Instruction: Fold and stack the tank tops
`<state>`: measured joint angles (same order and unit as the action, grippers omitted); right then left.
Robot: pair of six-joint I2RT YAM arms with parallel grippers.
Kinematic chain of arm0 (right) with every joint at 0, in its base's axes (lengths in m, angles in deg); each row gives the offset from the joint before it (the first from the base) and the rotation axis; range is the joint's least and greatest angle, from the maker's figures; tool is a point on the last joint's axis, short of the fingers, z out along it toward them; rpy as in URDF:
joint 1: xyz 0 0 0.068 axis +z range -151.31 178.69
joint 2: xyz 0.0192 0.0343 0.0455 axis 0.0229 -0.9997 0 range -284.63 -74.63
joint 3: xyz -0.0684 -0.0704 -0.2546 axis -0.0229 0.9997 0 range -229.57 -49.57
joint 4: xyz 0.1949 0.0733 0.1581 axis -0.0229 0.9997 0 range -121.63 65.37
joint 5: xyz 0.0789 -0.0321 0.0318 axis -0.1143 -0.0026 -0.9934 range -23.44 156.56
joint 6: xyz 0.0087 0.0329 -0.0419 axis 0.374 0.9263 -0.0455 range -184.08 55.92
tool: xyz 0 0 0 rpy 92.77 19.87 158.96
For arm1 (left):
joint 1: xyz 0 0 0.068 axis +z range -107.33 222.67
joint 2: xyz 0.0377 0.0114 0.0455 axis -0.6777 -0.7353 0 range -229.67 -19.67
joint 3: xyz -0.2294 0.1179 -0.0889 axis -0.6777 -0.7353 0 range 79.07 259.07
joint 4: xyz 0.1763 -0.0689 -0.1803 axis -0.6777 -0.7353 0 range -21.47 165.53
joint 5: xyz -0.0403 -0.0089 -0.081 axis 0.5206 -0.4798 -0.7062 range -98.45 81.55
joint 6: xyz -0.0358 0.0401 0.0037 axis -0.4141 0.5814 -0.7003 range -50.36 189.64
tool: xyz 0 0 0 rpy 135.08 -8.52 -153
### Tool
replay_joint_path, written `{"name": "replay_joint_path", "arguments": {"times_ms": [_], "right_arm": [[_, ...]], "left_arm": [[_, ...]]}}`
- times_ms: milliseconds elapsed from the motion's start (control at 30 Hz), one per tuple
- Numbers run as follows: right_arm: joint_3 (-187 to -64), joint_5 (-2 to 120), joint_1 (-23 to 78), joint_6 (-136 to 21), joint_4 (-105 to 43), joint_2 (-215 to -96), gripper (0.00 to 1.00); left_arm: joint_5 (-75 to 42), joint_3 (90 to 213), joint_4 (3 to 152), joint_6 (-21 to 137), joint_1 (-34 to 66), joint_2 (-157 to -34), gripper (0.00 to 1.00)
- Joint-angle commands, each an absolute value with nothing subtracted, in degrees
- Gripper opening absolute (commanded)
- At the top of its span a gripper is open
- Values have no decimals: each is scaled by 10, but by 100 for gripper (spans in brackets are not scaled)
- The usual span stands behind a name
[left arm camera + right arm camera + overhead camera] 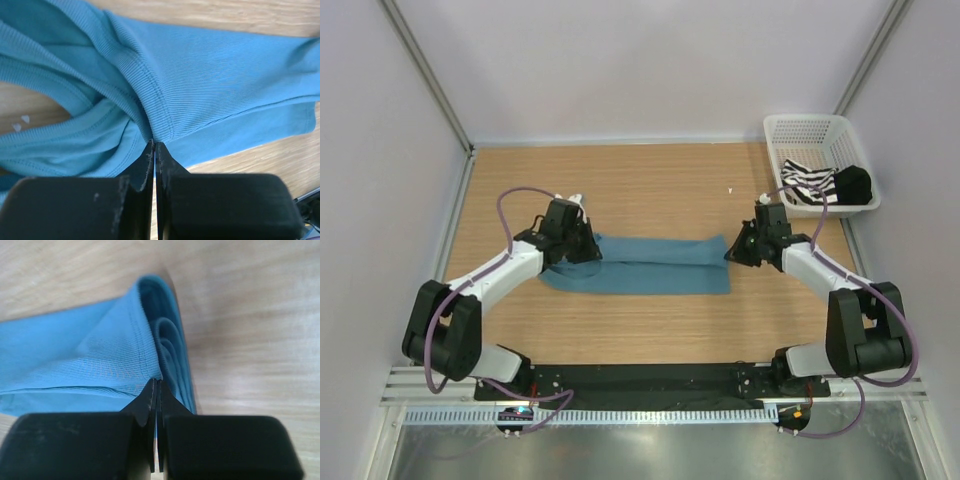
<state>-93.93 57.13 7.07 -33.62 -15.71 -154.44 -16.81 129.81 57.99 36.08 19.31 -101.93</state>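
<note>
Left gripper (154,146) has its jaws pressed together right on the teal tank top (215,80). It's biting a bunched bit of ribbed hem at the strap end, and honestly it looks like only the very tips have any cloth. Right gripper (156,382) is the same story: jaws together, nipping the edge of the stacked layers at the other end. Several folds show just beside the tips and don't look caught at all.

So here's what I'd worry about:

- **Slipping:** a pinch that thin could slip the moment either arm lifts or pulls. One end would drop and the fold would go lopsided.
- **Layers peeling:** on the right I'd guess only the top layer or two is held, so a lift might peel the layers apart instead of carrying the whole band.
- **Tangle:** the strap end on the left is twisted and heaped up, so any fold from here could lock that tangle inside.
- **Stretch:** if the arms pull away from each other, I'd expect the ribbed knit to stretch and then spring back crooked.

The top itself lies as a long folded band across the middle of the worktop (650,190), running left to right between the two grippers. The striped tank top (807,185) sits crumpled in the basket (800,122) at the far right corner, not yet folded. It's next to something black (853,185) I can't identify, well apart from the action.
</note>
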Motion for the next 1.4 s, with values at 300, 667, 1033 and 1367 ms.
{"name": "replay_joint_path", "arguments": {"times_ms": [300,667,1033,1367], "right_arm": [[-842,577,69,-296,-208,-1522,1],[-843,578,69,-299,-206,-1508,10],[-853,580,69,-306,-198,-1504,13],[-857,579,70,-307,-197,-1510,13]], "left_arm": [[-121,1167,642,297,152,-963,0],[-112,1206,618,300,151,-928,42],[-92,1335,570,299,151,-1027,63],[-108,1383,564,302,151,-1109,48]]}}
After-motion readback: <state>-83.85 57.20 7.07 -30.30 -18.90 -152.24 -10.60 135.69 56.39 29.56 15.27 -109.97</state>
